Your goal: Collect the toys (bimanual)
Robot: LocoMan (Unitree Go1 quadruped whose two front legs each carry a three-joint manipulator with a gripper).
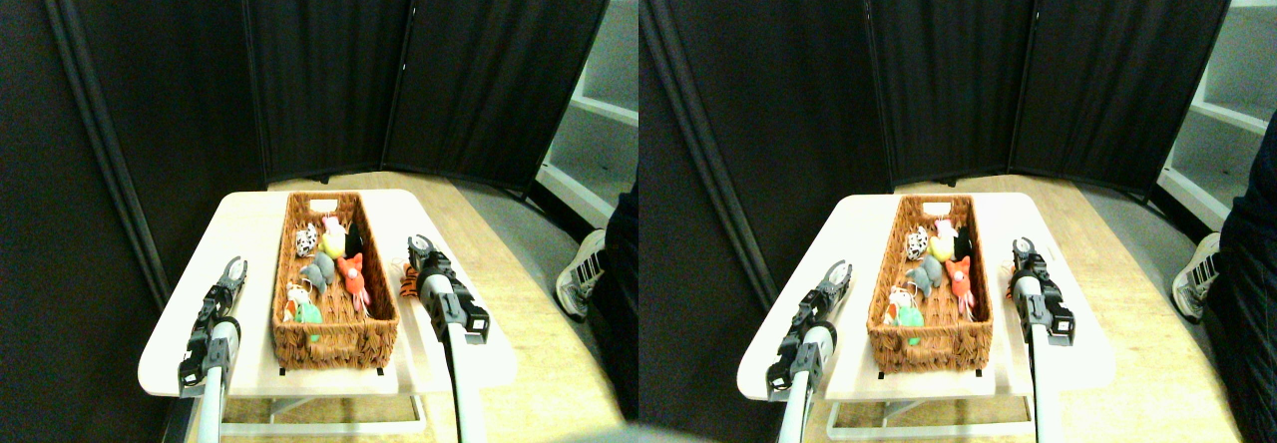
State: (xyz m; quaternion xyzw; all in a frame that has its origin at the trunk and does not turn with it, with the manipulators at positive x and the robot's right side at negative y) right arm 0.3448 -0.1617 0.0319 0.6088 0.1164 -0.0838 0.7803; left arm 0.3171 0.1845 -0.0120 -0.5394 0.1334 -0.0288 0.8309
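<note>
One tiger toy left beside the basket; soft, light, I'd pinch its middle. Both tools, left and right, gape empty.

Setting: a staged indoor test area, of the lab or studio kind. Black curtains close off the back and left. A small white low table stands on a pale wood floor. White shelving shows past the curtain at right. A bystander's sneaker rests on the floor beyond the tabletop's right edge.
</note>
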